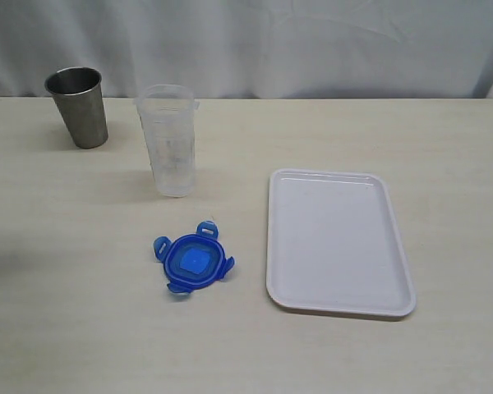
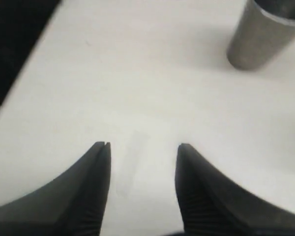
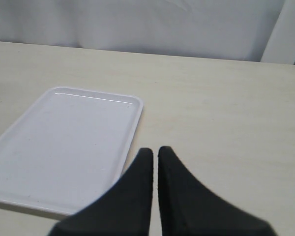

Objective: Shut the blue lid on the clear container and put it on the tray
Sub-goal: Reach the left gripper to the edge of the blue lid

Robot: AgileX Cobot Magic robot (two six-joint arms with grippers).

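- White tray (image 1: 338, 242) lies flat on the table (image 1: 66, 328), right side.
- Clear container (image 1: 172, 139) stands upright, open-topped, left of it.
- Steel cup (image 1: 78, 107) stands farther left.
- Blue lid (image 1: 194, 258) lies before the container.
- Left claw (image 2: 144, 146) gapes; right claw (image 3: 156, 150) is pinched together.

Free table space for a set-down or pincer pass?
Exterior view: bare table left of the blue lid, below the steel cup; the strip right of the tray; the tray itself is empty. Tightest among clear container, lid and tray edge.
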